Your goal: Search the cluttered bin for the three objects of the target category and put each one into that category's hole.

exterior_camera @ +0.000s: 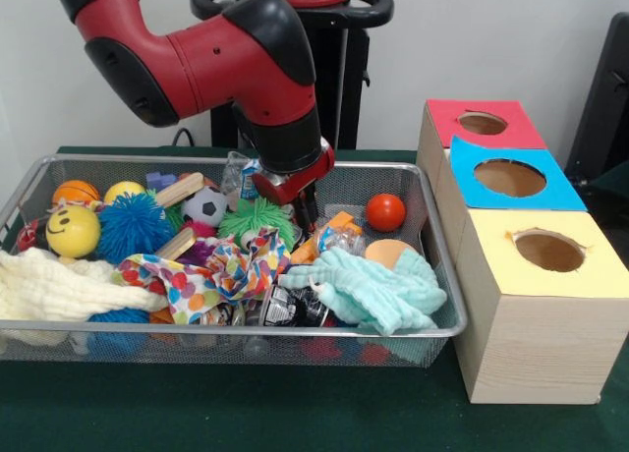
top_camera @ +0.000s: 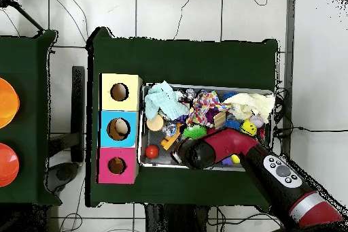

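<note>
The wire mesh bin (exterior_camera: 295, 329) sits on the green table, full of clutter; it also shows in the overhead view (top_camera: 142, 124). My gripper (exterior_camera: 306, 212) hangs low in the middle of the bin, just right of a green spiky ball (exterior_camera: 257, 217) and above an orange block. In the overhead view the arm's head hides it. No plush animal shows plainly; cloths cover much of the bin. The red-ringed hole (exterior_camera: 482, 123) is on the farthest box to the right of the bin, and shows in the overhead view (top_camera: 117, 166).
The blue-ringed hole (exterior_camera: 509, 177) and the yellow-ringed hole (exterior_camera: 548, 251) are nearer. In the bin lie a mint cloth (exterior_camera: 373, 290), a cream cloth (exterior_camera: 59, 290), a dotted cloth (exterior_camera: 211, 270), a red ball (exterior_camera: 385, 212), a smiley ball (exterior_camera: 72, 231) and a blue spiky ball (exterior_camera: 133, 226).
</note>
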`<action>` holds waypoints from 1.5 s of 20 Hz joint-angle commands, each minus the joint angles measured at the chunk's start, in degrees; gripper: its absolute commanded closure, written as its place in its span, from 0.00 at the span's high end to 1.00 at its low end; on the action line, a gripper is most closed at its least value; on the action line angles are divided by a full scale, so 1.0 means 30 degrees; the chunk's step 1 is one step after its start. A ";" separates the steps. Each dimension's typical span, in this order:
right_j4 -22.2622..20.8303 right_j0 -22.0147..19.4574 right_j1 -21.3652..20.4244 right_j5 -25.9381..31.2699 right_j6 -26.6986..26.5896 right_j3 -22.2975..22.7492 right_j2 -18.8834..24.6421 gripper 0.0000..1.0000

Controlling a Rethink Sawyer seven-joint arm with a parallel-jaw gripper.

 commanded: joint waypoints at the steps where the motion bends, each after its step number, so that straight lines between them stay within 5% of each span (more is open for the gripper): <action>1: -0.0665 0.0334 -0.1355 0.0471 -0.3103 -0.1061 0.0192 0.00; 9: 0.1923 0.0326 -0.4620 0.3218 -0.3477 0.0397 0.0900 0.00; 21: 0.2153 0.0380 -0.4852 0.3291 -0.3572 0.0369 0.0723 0.00; 22: 0.2007 0.0344 -0.4816 0.2849 -0.3426 0.0485 0.0762 1.00; 30: 0.1827 0.0226 -0.5016 0.2113 -0.3214 0.0898 0.0943 1.00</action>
